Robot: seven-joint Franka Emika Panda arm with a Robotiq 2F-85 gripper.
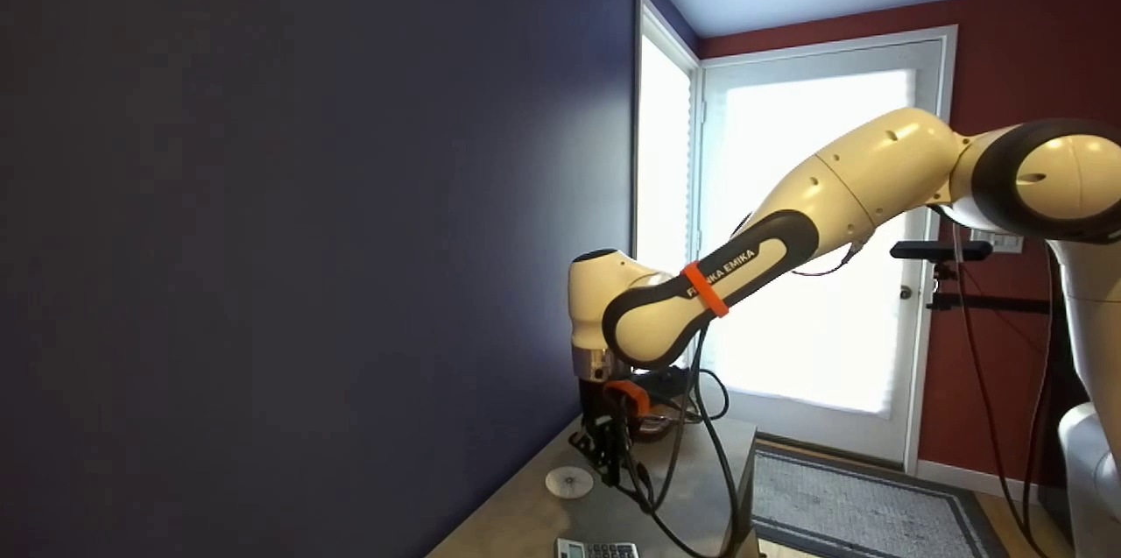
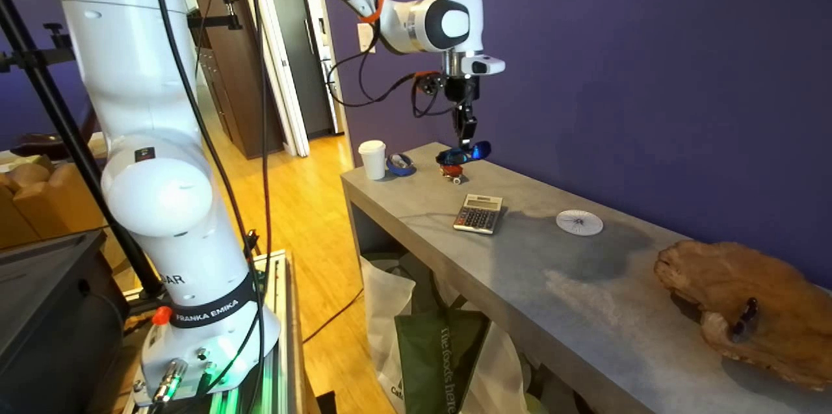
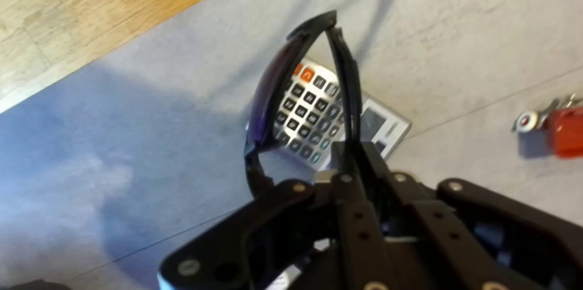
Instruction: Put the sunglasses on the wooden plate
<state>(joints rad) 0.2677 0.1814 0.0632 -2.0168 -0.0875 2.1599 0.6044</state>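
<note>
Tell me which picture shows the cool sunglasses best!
The wrist view: the sunglasses look biggest there, close up, their curved shape clear. An exterior view shows them small and shiny blue, held by the gripper; in an exterior view with a bright door, I can't clearly pick them out.

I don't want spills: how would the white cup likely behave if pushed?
The white cup, taller than wide, would probably tip if pushed high up. Its takeaway shape suggests thin walls, so it may dent. Its lid hides the inside, so weight is uncertain.
</note>
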